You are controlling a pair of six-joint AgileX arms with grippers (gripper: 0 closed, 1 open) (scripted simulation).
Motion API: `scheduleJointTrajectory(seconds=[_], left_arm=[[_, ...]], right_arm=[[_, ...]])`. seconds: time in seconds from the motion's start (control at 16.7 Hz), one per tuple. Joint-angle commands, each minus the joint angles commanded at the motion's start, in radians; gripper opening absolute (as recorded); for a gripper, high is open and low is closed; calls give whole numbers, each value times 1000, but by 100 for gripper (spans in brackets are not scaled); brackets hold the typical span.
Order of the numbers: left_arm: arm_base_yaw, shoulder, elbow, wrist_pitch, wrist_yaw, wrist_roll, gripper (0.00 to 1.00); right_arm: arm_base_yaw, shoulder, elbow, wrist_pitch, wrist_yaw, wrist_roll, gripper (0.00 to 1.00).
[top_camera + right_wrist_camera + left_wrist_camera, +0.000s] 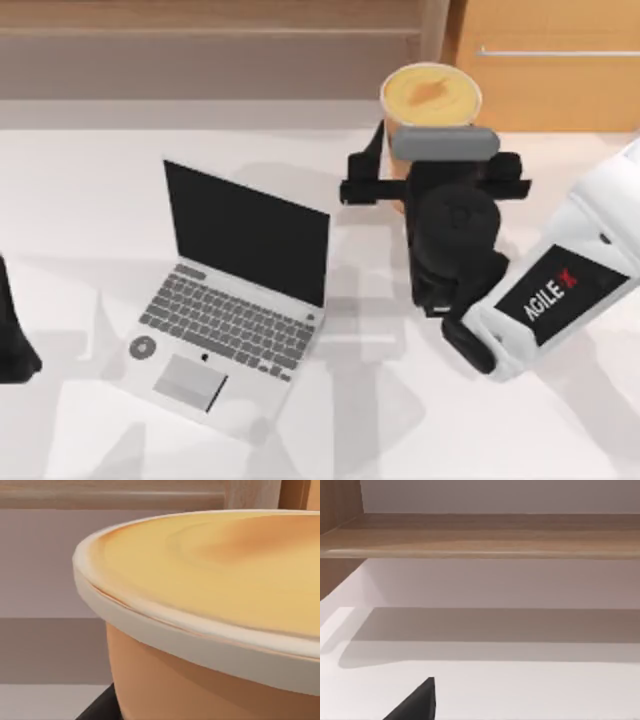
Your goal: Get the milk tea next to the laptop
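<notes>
Right gripper [432, 150] sits at the milk tea [432, 95], back-centre of the table, w/ its black fingers [368, 168] reaching along the cup's sides. Looks clamped on the cup, one finger showing on the cup's left flank, the other on its right flank. Cup stands upright, creamy yellow-orange top facing up, pale rim all round. In the right wrist view the milk tea [210, 630] is right up close: pale rim, orange-tan wall below it, and a dark finger tip [102, 707] against the wall low down.

Laptop [235, 300] is to the cup's left and nearer the front, lid open, black screen upright, grey keyboard and trackpad toward the front-left, round grey sticker on the palm rest. Cup and laptop are apart, w/ bare white table [380, 400] between them.

Right arm [555, 290] comes in from the right edge, white casing w/ AGILEX lettering.

Left arm [15, 330] is parked at the left edge; can't tell its fingers. Left wrist view: white table [520, 690], wooden ledge [485, 535] behind it, dark tip [417, 705] of the left gripper.
</notes>
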Motion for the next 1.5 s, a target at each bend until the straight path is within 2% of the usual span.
scheduleJointTrajectory(seconds=[0.24,0.84,1.5], left_arm=[[0,0,0,0,0,0,100],[0,0,0,0,0,0,100],[0,0,0,0,0,0,100]], right_arm=[[11,-65,-31,37,59,-40,0],[124,-278,-297,160,353,-172,0],[362,-314,-406,109,495,-79,0]])
